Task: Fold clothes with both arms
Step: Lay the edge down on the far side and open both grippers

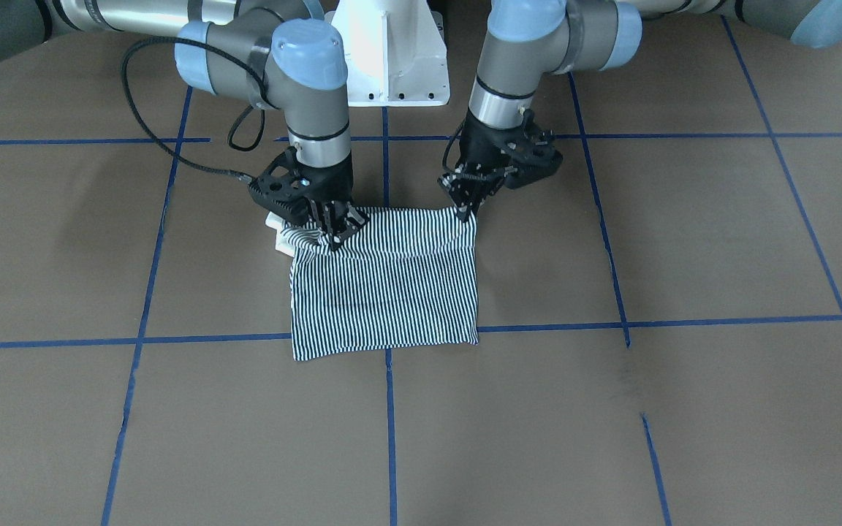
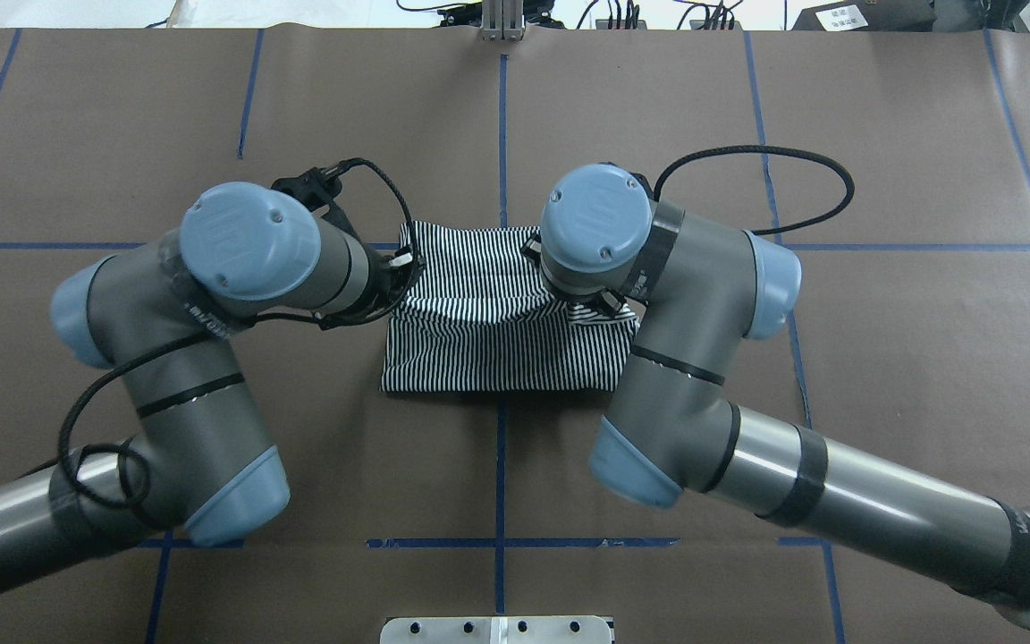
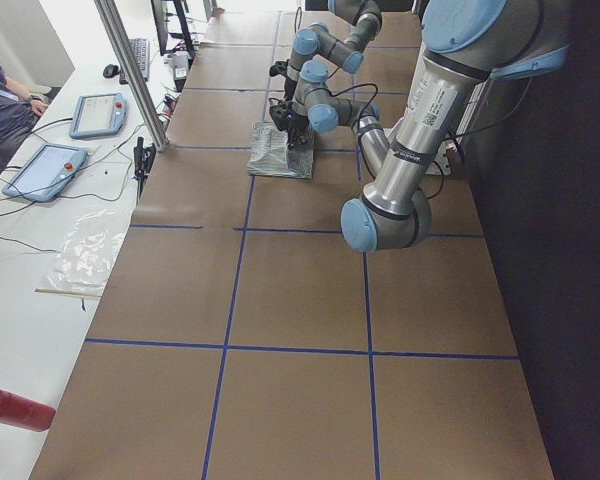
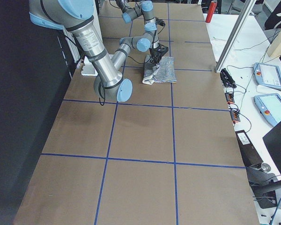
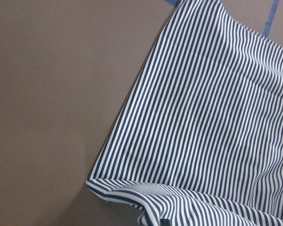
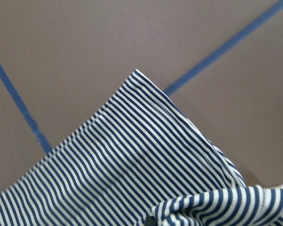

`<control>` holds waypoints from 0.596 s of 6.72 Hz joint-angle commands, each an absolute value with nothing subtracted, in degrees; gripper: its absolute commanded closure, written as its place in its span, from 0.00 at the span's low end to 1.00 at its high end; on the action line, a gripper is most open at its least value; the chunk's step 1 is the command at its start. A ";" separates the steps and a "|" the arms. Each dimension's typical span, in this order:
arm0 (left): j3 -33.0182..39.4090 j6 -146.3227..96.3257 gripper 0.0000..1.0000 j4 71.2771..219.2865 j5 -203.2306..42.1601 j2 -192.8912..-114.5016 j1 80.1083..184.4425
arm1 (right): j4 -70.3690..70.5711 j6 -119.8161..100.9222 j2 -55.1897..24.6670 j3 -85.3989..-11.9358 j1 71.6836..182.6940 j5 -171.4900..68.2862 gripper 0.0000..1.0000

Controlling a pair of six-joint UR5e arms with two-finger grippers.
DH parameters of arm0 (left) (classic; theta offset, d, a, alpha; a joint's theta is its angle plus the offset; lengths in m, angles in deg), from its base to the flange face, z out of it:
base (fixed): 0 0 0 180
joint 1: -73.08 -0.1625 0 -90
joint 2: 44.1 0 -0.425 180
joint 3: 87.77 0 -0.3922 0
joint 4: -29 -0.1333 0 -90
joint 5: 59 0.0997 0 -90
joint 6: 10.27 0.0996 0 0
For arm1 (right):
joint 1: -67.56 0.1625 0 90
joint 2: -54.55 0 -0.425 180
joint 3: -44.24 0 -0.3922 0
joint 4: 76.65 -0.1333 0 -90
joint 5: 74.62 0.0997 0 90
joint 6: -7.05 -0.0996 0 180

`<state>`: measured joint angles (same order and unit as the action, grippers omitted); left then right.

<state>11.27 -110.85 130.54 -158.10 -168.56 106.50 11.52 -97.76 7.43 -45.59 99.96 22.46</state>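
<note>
No legible txt in any view. White label point(image 2: 843, 15) on black box point(image 2: 873, 16), top right of overhead view: print too small to read. Tablets point(image 3: 98, 112) upper left of left side view: screens lit, nothing readable. Same for the tablets point(image 4: 270, 75) at right edge of right side view: too small and blurred.

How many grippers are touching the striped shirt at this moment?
2. The left gripper pinches one corner of the shirt, on the edge nearest the base; the right gripper holds the bunched corner at the other end of that edge.
</note>
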 commanded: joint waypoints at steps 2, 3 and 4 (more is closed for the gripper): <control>-5.07 -106.97 0.00 145.90 -158.31 -171.28 111.66 | -5.01 -91.16 12.35 -26.10 107.27 25.04 0.00; -4.72 -106.86 0.00 145.81 -158.49 -171.11 111.92 | -5.01 -89.73 12.36 -25.99 110.42 29.05 0.00; -3.76 -105.38 0.00 145.55 -161.97 -171.10 112.97 | -4.93 -86.15 12.45 -26.07 112.62 33.00 0.00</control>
